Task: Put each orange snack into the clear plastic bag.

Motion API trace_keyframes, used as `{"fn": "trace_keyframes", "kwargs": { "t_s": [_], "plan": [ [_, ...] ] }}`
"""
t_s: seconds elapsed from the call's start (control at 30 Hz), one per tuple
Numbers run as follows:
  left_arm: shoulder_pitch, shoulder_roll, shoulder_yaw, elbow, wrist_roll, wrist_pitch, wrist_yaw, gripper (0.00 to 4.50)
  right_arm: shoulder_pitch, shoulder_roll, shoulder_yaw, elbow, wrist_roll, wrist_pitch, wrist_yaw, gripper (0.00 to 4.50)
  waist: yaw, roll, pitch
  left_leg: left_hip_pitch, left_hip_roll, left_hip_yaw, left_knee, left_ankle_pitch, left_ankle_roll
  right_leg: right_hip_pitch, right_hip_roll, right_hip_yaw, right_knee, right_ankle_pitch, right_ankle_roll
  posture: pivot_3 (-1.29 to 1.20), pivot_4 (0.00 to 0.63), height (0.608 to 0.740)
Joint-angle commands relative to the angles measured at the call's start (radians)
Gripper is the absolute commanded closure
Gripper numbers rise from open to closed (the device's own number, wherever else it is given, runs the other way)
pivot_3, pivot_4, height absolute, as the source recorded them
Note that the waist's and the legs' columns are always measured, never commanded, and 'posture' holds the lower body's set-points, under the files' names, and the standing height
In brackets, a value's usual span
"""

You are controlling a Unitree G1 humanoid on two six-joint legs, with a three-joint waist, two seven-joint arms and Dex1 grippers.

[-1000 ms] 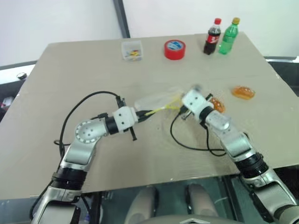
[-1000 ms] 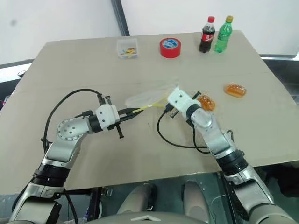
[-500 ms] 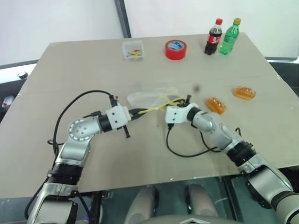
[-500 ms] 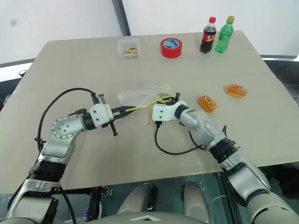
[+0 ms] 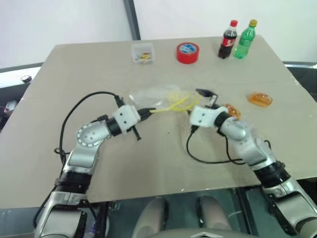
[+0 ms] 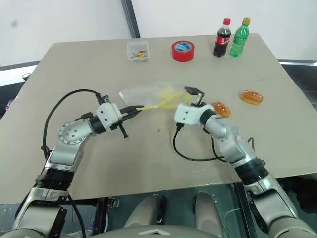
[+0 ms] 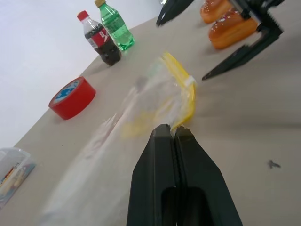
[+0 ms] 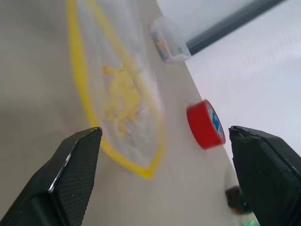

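1. The nearer oval orange snack lies on the beige table (image 6: 148, 163), touching nothing, just beside the right gripper (image 6: 195, 92) at about its 3 o'clock.
2. The second orange snack (image 6: 251, 96) lies further out the same way, towards 2 o'clock.
3. The crinkly clear plastic bag with the yellow seal strip (image 6: 148, 94) lies at the right gripper's 9 o'clock, its long axis running 9 to 3.
4. The right fingers stand wide apart, holding nothing.
5. The left gripper (image 7: 170, 134) has its fingers pressed together on the bag's yellow edge.
6. The right arm is the nearer to both snacks, so I judge it should turn away from the bag to grasp one.
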Motion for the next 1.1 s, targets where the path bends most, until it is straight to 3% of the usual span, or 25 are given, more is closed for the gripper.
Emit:
{"fn": "trace_keyframes", "kwargs": {
  "t_s": [0.03,0.2,0.4,0.5,0.7,0.9,1.1],
  "plan": [
    [-0.035,-0.016,0.017,0.015,0.012,0.001,0.039,4.5,0.047,0.039,-0.143,-0.115,0.063,0.278,0.006,0.09,0.001,0.0,0.0,0.0,0.0,0.0,0.0,0.0,0.0,0.0,0.0,0.0,0.0,0.0,0.0,0.0,0.15,0.736],
    [-0.046,-0.028,0.016,0.026,0.005,0.002,0.036,4.5,0.046,0.088,-0.299,-0.043,0.16,0.466,-0.039,0.09,-0.001,0.0,0.0,0.0,0.0,0.0,0.001,0.0,0.0,0.0,0.0,0.0,0.001,0.0,0.0,0.0,0.15,0.736],
    [-0.045,-0.033,0.018,0.03,-0.015,0.011,0.019,4.5,0.022,0.085,-0.374,0.067,0.253,0.513,-0.044,0.09,-0.002,0.0,0.0,0.001,0.0,0.0,0.001,0.0,0.0,0.0,0.0,0.0,0.001,0.0,0.0,0.0,0.15,0.736],
    [-0.039,-0.039,0.027,0.027,-0.025,0.014,0.022,4.5,0.01,0.078,-0.394,0.102,0.3,0.515,-0.04,0.79,-0.002,0.0,0.0,0.001,0.0,0.001,0.001,0.0,0.0,0.0,0.0,0.0,0.001,0.0,0.0,0.0,0.15,0.736],
    [-0.024,-0.056,0.051,0.026,-0.053,0.03,0.042,4.5,0.027,0.063,-0.372,0.025,0.37,0.464,-0.015,3.53,-0.002,0.0,0.0,0.001,0.0,0.001,0.001,0.0,0.0,0.0,0.0,0.0,0.001,0.0,0.0,0.0,0.15,0.736],
    [-0.018,-0.063,0.058,0.022,-0.063,0.03,0.031,4.5,0.03,0.061,-0.225,-0.16,0.434,0.502,0.075,3.53,-0.004,0.0,0.0,0.001,0.001,0.001,0.0,0.0,0.0,0.0,0.0,0.0,0.001,0.0,0.0,0.0,0.15,0.736],
    [-0.015,-0.07,0.051,-0.023,-0.082,0.052,0.023,4.5,-0.058,0.121,-0.124,-0.121,0.438,0.537,0.043,3.53,-0.002,0.0,0.0,0.001,0.0,0.0,0.001,0.0,0.0,0.0,0.0,0.0,0.001,0.0,0.0,0.0,0.15,0.736]
  ]
}}
